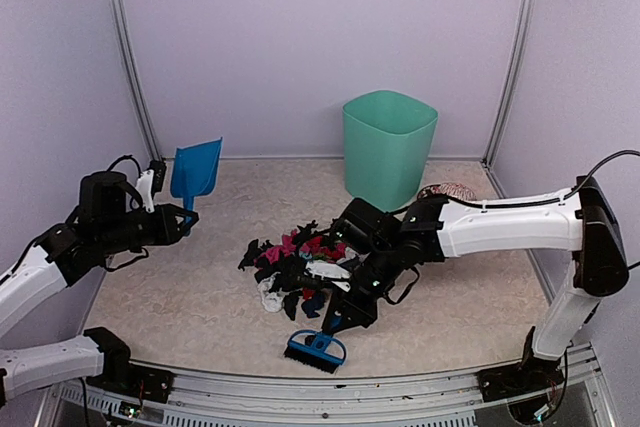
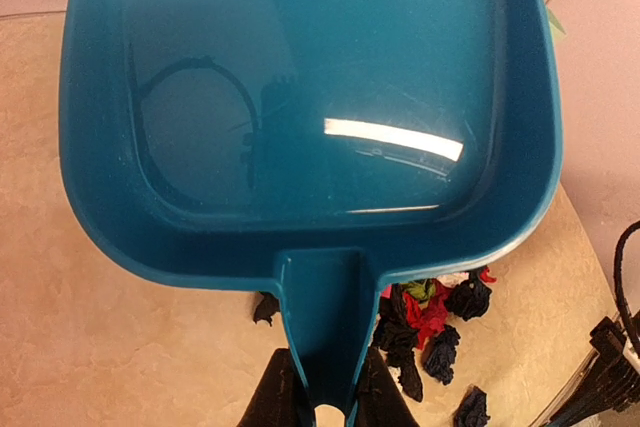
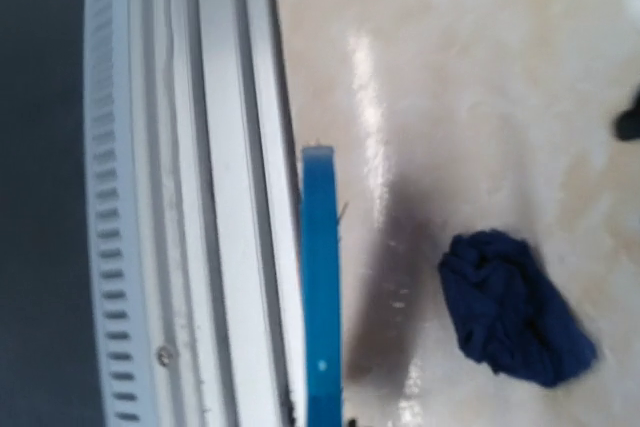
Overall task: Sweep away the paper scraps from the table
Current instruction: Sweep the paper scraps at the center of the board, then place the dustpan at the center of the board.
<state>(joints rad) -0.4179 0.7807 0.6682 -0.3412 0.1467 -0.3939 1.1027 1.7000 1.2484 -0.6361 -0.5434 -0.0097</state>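
The paper scraps (image 1: 300, 267) lie in a loose heap of black, pink, red, white and dark blue bits at the middle of the table (image 1: 170, 297). My left gripper (image 1: 185, 215) is shut on the handle of a blue dustpan (image 1: 196, 169) and holds it up in the air at the left. In the left wrist view the dustpan (image 2: 310, 87) is empty, its handle sits between my fingers (image 2: 272, 397), and scraps (image 2: 430, 317) show below it. My right gripper (image 1: 345, 319) is shut on a blue brush (image 1: 316, 350) at the heap's near side. A dark blue scrap (image 3: 515, 312) lies beside the brush (image 3: 321, 287).
A green bin (image 1: 388, 147) stands at the back, right of centre. A patterned bowl (image 1: 447, 190) shows partly behind the right arm. The metal front rim (image 3: 200, 197) runs just beside the brush. Walls close in the back and both sides.
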